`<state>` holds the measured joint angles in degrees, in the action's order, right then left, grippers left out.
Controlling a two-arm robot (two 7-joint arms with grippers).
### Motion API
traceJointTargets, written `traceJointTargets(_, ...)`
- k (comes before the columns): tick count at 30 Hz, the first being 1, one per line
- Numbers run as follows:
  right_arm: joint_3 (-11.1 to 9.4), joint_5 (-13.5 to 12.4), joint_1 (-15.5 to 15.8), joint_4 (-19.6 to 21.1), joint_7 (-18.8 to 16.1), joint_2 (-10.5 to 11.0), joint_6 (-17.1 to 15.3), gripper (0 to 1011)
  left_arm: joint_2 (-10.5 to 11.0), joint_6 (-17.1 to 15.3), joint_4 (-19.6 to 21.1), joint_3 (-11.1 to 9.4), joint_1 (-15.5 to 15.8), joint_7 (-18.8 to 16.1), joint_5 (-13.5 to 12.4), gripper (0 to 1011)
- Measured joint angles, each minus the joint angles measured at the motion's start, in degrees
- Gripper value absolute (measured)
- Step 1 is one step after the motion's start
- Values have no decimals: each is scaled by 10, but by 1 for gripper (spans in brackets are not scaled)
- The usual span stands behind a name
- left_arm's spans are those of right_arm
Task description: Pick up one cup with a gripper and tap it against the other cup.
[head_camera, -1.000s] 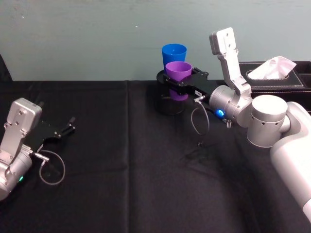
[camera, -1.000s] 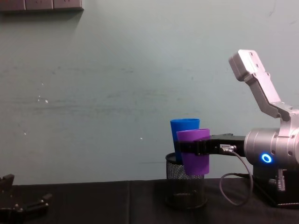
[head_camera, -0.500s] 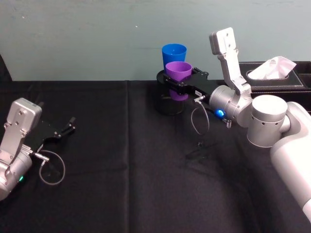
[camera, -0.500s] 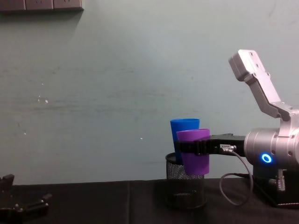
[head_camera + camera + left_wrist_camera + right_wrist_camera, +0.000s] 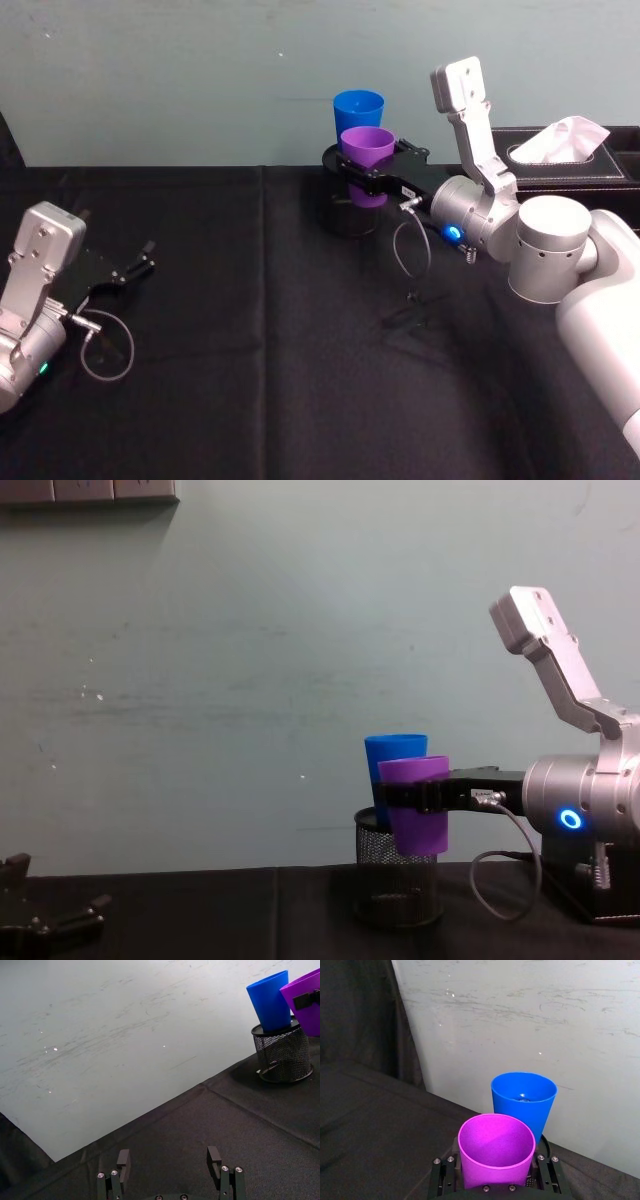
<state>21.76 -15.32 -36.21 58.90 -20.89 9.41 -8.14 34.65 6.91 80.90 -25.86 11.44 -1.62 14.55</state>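
The right hand (image 5: 362,172) is clenched around the upright purple cup (image 5: 368,150), held off the table directly in front of the blue cup (image 5: 358,108) standing in the mesh pot (image 5: 398,880), so the tap lies straight ahead, away from the robot.

Two plastic tumblers are counted: one purple tumbler (image 5: 367,150) and one blue tumbler (image 5: 358,108). One black wire-mesh pot (image 5: 398,880), one tissue box (image 5: 570,160) and two grippers, the left gripper (image 5: 130,268) and the right gripper (image 5: 350,168), are also seen.
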Motion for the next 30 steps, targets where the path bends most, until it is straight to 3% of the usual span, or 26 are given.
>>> traceJointTargets(5,0,0,2,4,0,1,0,735,0,0,0,0,0,0,0,1000)
traceJointTargets(9,-3,-1,23,32,0,8,4,735,0,0,0,0,0,0,0,1000)
traceJointTargets(21,-16,-3,151,191,16,52,30,735,0,0,0,0,0,0,0,1000)
traceJointTargets(30,-21,11,226,254,26,70,84,735,0,0,0,0,0,0,0,1000)
